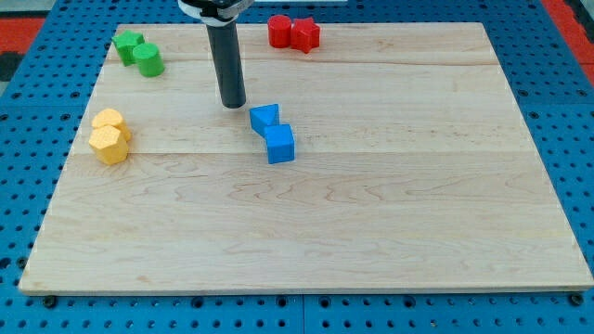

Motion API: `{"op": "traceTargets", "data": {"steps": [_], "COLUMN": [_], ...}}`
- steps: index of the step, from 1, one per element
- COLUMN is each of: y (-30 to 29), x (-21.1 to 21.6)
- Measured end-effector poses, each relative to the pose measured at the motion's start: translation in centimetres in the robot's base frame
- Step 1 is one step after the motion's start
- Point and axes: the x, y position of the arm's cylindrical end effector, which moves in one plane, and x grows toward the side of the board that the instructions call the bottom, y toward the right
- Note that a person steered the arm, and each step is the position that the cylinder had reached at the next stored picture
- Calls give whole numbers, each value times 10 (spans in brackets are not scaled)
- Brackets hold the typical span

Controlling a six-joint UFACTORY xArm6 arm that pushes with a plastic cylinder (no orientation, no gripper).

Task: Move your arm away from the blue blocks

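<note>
Two blue blocks lie touching near the board's middle: an upper blue block (264,117) with a triangular shape and a lower blue cube (280,144). My tip (233,104) is at the end of the dark rod, which comes down from the view's top. The tip stands just to the left of the upper blue block, a small gap apart from it.
Two red blocks (293,32) sit at the top, right of the rod. Two green blocks (139,52) lie at the top left. Two yellow blocks (110,135) lie at the left. The wooden board (371,223) rests on a blue pegboard surface.
</note>
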Motion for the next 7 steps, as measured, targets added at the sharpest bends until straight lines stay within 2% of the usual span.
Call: {"op": "traceTargets", "data": {"steps": [7], "y": [-2], "x": [0]}}
